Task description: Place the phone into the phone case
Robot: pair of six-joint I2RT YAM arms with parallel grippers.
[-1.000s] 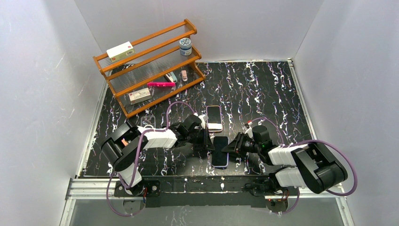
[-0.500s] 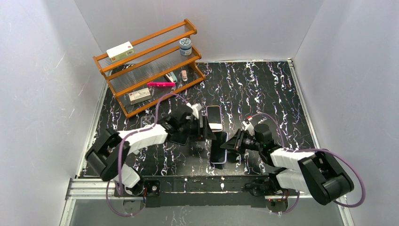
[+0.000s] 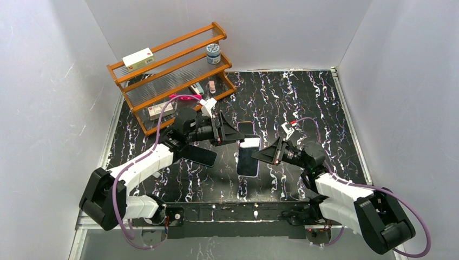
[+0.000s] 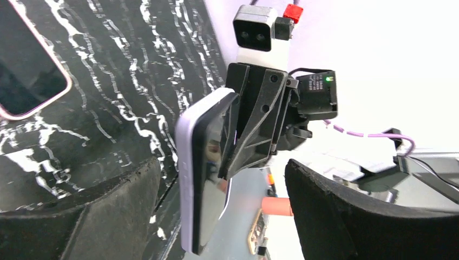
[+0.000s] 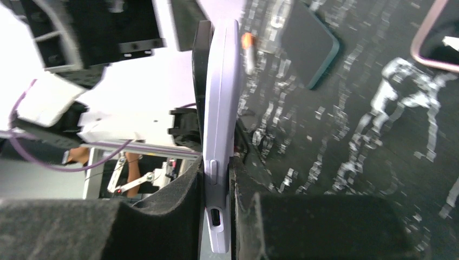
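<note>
A dark phone point(image 3: 247, 162) sits in a lilac phone case point(image 5: 219, 135) and is held above the table by my right gripper point(image 5: 218, 181). That gripper is shut on the case's long side, one pad on each face. In the left wrist view the cased phone point(image 4: 201, 179) stands on edge ahead of my left gripper point(image 4: 222, 165), with the right gripper point(image 4: 260, 124) behind it. My left gripper point(image 3: 226, 133) is open, its fingers wide apart and touching nothing, up and to the left of the phone.
A pink-edged phone point(image 3: 246, 130) lies on the black marbled table point(image 3: 303, 103) behind the held one. A dark teal-edged phone point(image 3: 201, 156) lies to the left. A wooden rack point(image 3: 173, 76) with boxes and a jar stands at the back left.
My left gripper has opened and drawn back up and to the left. My right gripper has lifted the cased phone a little toward the left.
</note>
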